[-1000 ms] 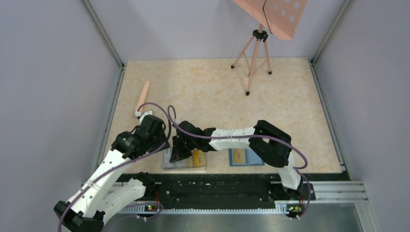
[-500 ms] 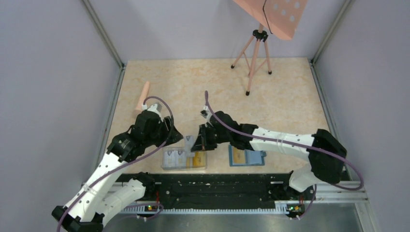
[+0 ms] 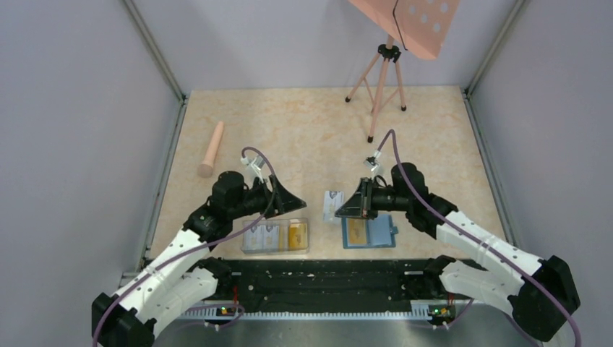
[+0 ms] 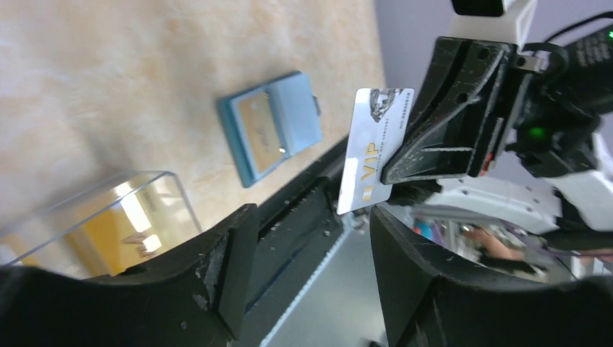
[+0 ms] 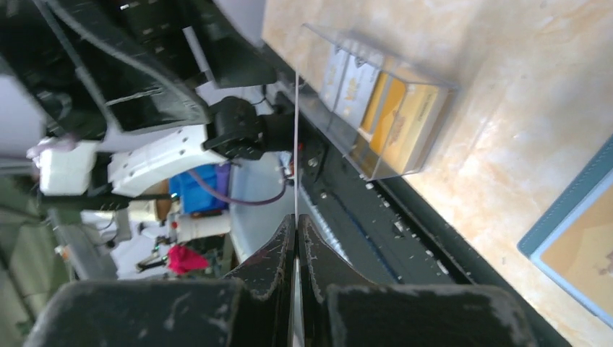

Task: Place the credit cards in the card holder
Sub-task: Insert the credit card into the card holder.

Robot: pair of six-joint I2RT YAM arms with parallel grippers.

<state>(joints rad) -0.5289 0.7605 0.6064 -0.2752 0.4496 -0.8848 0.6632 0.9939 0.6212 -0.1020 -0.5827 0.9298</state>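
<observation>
My right gripper (image 3: 342,209) is shut on a pale white credit card (image 3: 332,200) and holds it upright in the air, just left of the card holder (image 3: 369,233). The teal holder lies open on the table with a yellow-orange card (image 3: 355,230) on its left half. In the left wrist view the held card (image 4: 374,148) reads VIP and the holder (image 4: 271,126) lies beyond it. In the right wrist view the card (image 5: 296,144) shows edge-on between the shut fingers. My left gripper (image 3: 298,204) is open and empty, above the clear box, facing the card.
A clear plastic box (image 3: 275,236) near the front edge holds several white and yellow cards (image 5: 376,101). A pink cylinder (image 3: 212,149) lies at the left. A pink tripod (image 3: 379,79) stands at the back. A black rail (image 3: 318,278) runs along the front.
My right gripper has pulled away from the clear box with the white card and swung right, beside the card holder. My left gripper has turned right, over the box.
</observation>
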